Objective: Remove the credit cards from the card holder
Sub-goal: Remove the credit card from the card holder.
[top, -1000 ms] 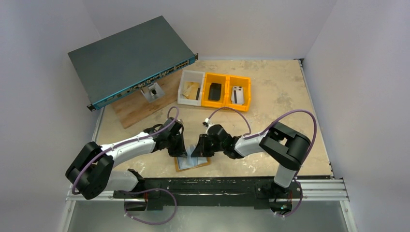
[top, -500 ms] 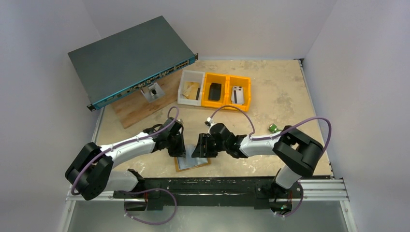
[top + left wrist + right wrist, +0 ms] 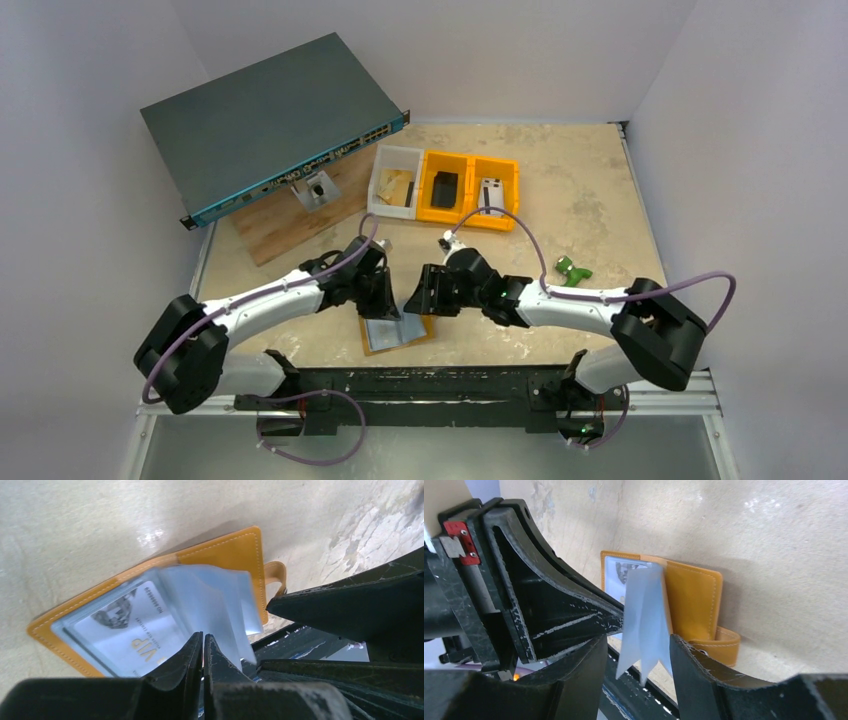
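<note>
The card holder (image 3: 398,333) lies open near the table's front edge, tan-orange leather (image 3: 225,555) outside and pale blue inside. Clear sleeves (image 3: 646,615) fan up from its spine. One credit card (image 3: 122,630) with "VIP" print sits in the flat sleeve. My left gripper (image 3: 203,639) is shut, its tips against the standing sleeves; whether a sleeve is pinched I cannot tell. My right gripper (image 3: 639,647) is open, with the sleeve tips hanging between its fingers and touching neither. In the top view the left gripper (image 3: 387,303) and the right gripper (image 3: 420,297) meet over the holder.
A white bin (image 3: 395,180) and two orange bins (image 3: 443,187) stand at the back. A network switch (image 3: 270,125) rests on a wooden board (image 3: 290,230) at the back left. A small green object (image 3: 573,270) lies to the right. A black rail (image 3: 450,380) runs along the front edge.
My right gripper has opened and drawn back slightly from the holder. Its elbow has swung out to the right, uncovering the green object. The left gripper has shifted slightly rightward.
</note>
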`<state>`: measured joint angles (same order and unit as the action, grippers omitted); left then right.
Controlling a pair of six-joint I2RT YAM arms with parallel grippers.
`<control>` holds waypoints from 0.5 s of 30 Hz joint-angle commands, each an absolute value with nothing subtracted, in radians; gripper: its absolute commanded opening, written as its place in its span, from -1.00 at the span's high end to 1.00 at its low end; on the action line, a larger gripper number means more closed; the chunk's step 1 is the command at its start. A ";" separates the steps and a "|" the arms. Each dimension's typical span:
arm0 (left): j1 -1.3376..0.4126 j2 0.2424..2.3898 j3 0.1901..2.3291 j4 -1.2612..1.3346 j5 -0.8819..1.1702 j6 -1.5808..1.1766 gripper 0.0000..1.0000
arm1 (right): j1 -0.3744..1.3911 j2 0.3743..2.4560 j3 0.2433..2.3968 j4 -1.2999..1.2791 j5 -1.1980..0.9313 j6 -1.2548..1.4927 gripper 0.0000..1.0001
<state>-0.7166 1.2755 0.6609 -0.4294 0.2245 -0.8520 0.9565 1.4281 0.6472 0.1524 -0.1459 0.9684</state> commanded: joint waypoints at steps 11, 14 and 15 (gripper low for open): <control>-0.797 1.519 0.794 -0.309 0.274 -0.865 0.91 | 0.945 1.272 0.611 0.002 -0.002 0.953 0.01; -0.807 1.571 0.807 -0.298 0.273 -0.864 0.90 | 0.944 1.266 0.606 0.002 -0.002 0.950 0.02; -0.807 1.588 0.810 -0.294 0.276 -0.866 0.90 | 0.945 1.266 0.604 0.002 -0.002 0.950 0.02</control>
<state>-0.7940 1.5425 0.7692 -0.3470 0.2558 -0.8543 0.9478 1.2865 0.6182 0.0181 -0.0349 0.9661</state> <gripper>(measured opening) 0.048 0.492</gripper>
